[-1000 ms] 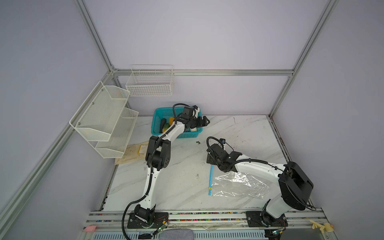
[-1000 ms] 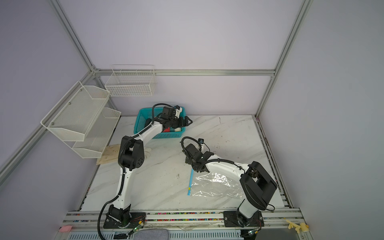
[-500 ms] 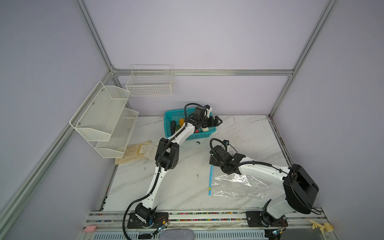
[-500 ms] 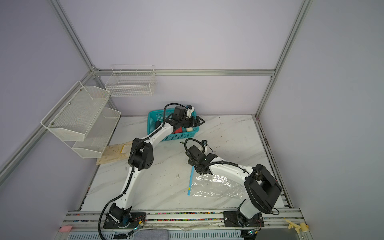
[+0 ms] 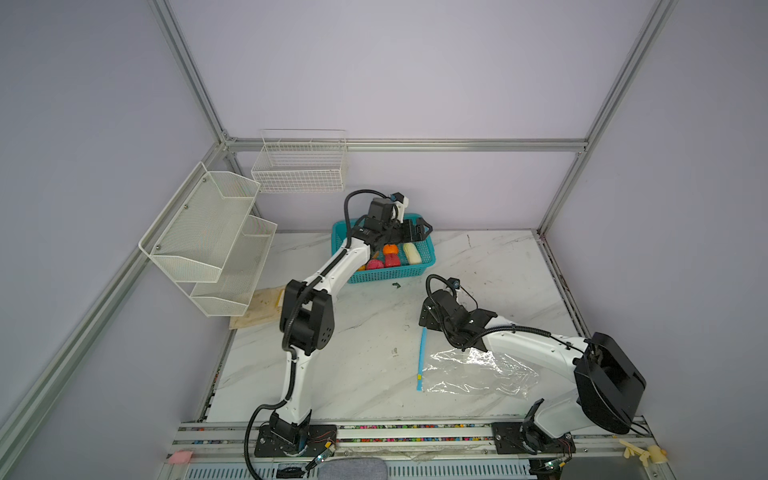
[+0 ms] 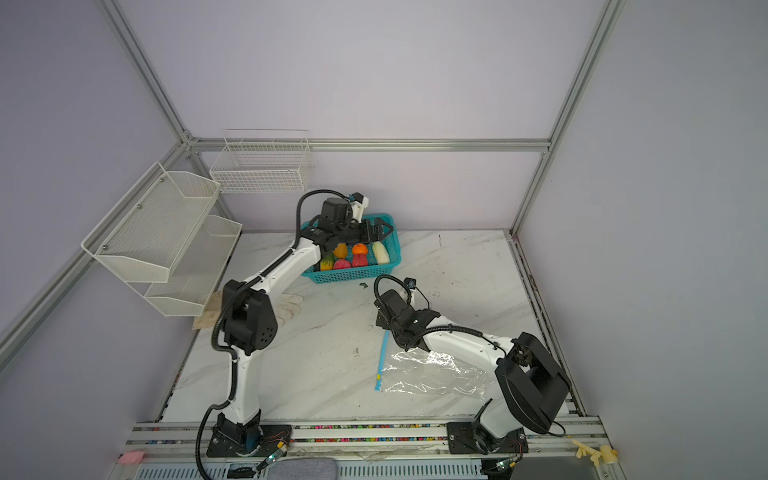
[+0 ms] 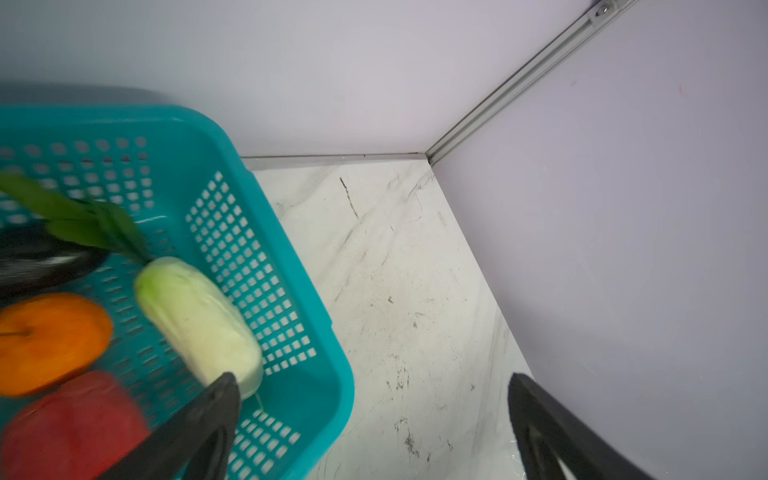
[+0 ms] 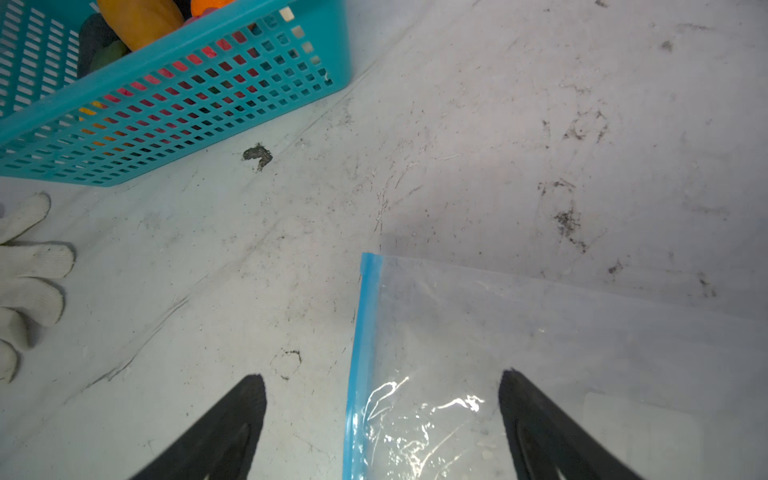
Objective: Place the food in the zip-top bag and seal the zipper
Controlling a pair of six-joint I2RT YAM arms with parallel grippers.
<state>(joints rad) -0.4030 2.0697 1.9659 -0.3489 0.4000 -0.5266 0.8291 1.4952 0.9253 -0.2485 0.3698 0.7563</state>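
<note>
Since a second earlier, the teal perforated plastic basket point(image 5: 390, 275) is seen shifted rightward along the back wall, and the left gripper point(image 7: 371, 378) is carried with it to the basket's right end. Its jaws are spread wide and nothing is held; one finger is set just over the white toy cabbage point(image 7: 199, 320), which is flanked by the round orange point(image 7: 45, 340) and a red piece point(image 7: 70, 424). The clear crinkly zip-top bag point(image 5: 478, 374) is laid flat and unfilled on the white marble table point(image 5: 353, 374), its light-blue zipper strip point(image 5: 422, 357) straddled by the wide, empty-jawed right gripper point(image 8: 381, 375).
</note>
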